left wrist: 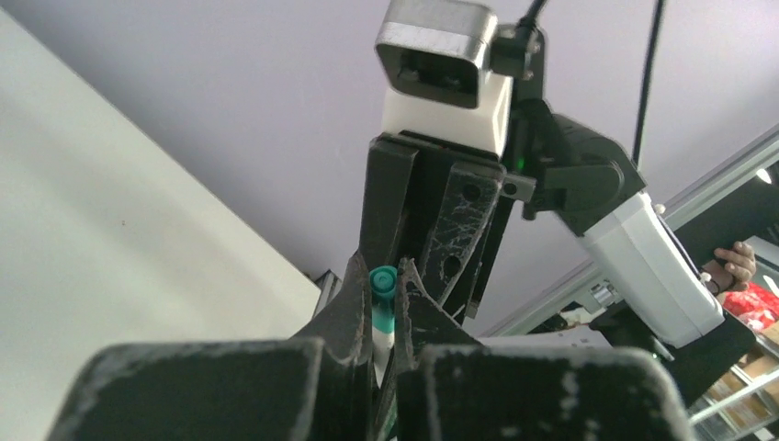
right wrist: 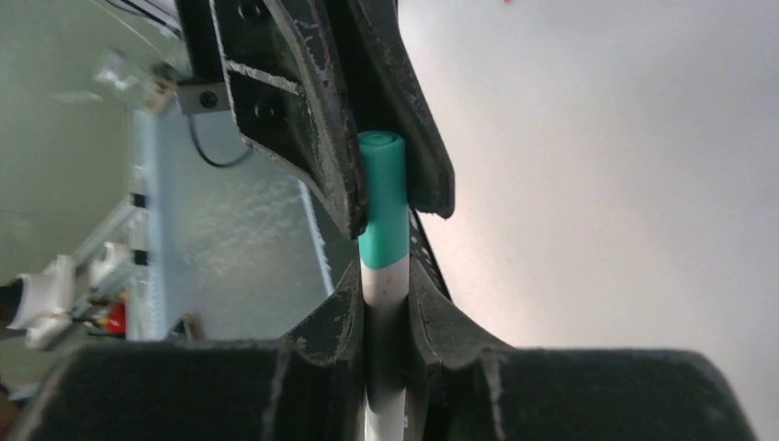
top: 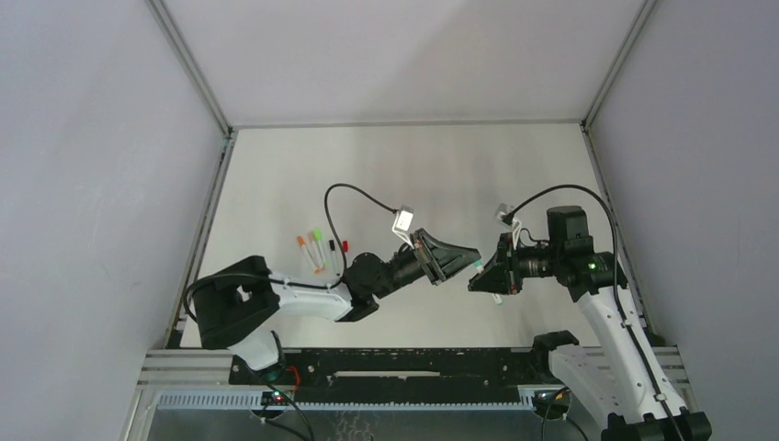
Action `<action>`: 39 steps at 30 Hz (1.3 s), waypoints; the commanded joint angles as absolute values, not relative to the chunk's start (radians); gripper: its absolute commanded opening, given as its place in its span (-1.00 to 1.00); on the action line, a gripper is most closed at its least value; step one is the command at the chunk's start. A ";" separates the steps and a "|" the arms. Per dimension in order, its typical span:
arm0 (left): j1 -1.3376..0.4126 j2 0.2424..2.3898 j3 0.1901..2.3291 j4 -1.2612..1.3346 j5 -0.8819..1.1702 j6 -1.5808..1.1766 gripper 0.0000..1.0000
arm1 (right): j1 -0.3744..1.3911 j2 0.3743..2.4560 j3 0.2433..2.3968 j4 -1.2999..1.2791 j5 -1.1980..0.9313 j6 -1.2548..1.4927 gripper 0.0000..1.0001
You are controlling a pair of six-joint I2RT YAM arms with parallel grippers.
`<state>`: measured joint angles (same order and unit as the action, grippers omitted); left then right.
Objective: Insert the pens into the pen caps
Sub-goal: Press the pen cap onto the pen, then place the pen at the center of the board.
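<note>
My right gripper (top: 476, 278) is shut on the white barrel of the teal pen (right wrist: 384, 287), held above the table. A teal pen cap (right wrist: 383, 197) sits on the pen's end, and it also shows in the top view (top: 479, 264). My left gripper (top: 470, 254) meets the right one tip to tip and is shut on that teal cap (left wrist: 381, 292). Its fingers (right wrist: 303, 101) flank the cap. The other pens (top: 314, 250) lie together on the table at the left, white with orange, green, black and red ends. No loose caps are discernible.
The grey table (top: 413, 175) is boxed in by pale walls at the left, back and right. A black rail (top: 395, 363) runs along the near edge by the arm bases. Camera cables loop above both wrists.
</note>
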<state>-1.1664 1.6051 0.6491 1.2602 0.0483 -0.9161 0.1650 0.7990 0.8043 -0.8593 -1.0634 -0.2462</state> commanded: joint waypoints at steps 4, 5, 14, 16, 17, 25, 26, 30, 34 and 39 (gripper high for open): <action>-1.384 1.676 0.604 0.976 0.682 -0.929 -1.00 | 0.052 0.833 0.881 -0.270 -1.207 -0.119 -1.00; -1.387 1.685 0.605 0.982 0.702 -0.937 -1.00 | 0.047 0.829 0.879 -0.261 -1.205 -0.109 -1.00; -1.362 1.676 0.603 0.934 0.650 -0.931 -0.91 | 0.107 0.819 0.879 -0.333 -1.120 -0.215 -1.00; -1.339 1.650 0.601 0.913 0.607 -0.938 -0.83 | 0.144 0.825 0.880 -0.372 -1.082 -0.269 -1.00; -1.326 1.631 0.601 0.894 0.568 -0.941 -0.74 | 0.157 0.829 0.880 -0.387 -1.069 -0.288 -1.00; -1.239 1.359 0.609 0.689 0.329 -0.871 0.09 | 0.225 0.860 0.880 -0.458 -1.038 -0.371 -1.00; -1.226 1.328 0.590 0.674 0.291 -0.867 0.16 | 0.226 0.862 0.879 -0.466 -1.041 -0.381 -1.00; -1.196 1.125 0.532 0.574 0.184 -0.787 0.31 | 0.236 0.869 0.879 -0.486 -1.049 -0.401 -1.00; -1.182 0.965 0.521 0.369 0.102 -0.672 0.35 | 0.247 0.884 0.879 -0.486 -1.062 -0.402 -1.00; -1.175 0.803 0.533 0.155 -0.032 -0.537 0.43 | 0.281 0.921 0.844 -0.369 -1.015 -0.278 -1.00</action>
<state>-1.1835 0.9020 0.5312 0.3775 0.0822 -0.6842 0.2527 0.8940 0.8463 -0.5125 -1.0622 -0.3588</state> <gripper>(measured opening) 0.681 0.211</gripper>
